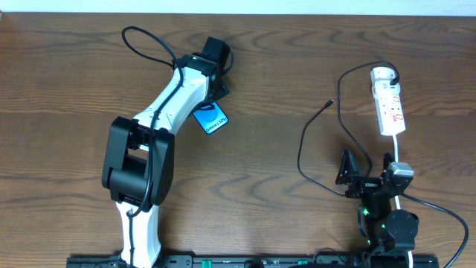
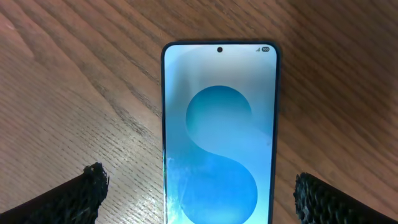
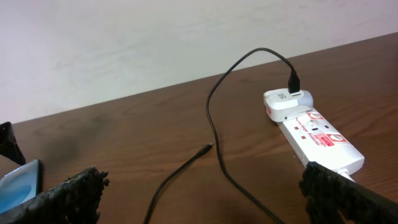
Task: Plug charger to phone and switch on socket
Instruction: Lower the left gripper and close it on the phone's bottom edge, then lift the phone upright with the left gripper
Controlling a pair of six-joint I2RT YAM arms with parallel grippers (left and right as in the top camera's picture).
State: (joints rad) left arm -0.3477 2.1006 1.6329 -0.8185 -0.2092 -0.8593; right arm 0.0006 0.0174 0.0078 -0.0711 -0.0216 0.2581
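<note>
Dark brown wood-grain table (image 1: 297,45) fills your overhead view, with a pale strip of wall (image 3: 124,43) running along its far edge; the right wrist view shows that wall plain and off-white.

The phone (image 1: 211,119) lies flat on the wood just off centre toward 10 o'clock, its cyan screen lit. Your left gripper (image 2: 199,193) hangs right over it, released: one finger (image 2: 81,193) sits out at 8 o'clock of the wrist view and the other at 4 o'clock, with bare wood showing between each and the phone's rim. No contact.

Over at 3 o'clock of the table the socket (image 1: 390,108) lies lengthwise, with the white adapter (image 1: 382,74) plugged in at its far end. The charger (image 1: 301,149) loops off the adapter, and its plug tip rests loose on the wood, at 9 o'clock from the socket and well apart from the phone.

Your right gripper (image 3: 205,193) is down at 5 o'clock, spread wide and gripping nothing. The cable runs across the table beyond its fingers, and the socket's near end sits just beside the right-hand one.
</note>
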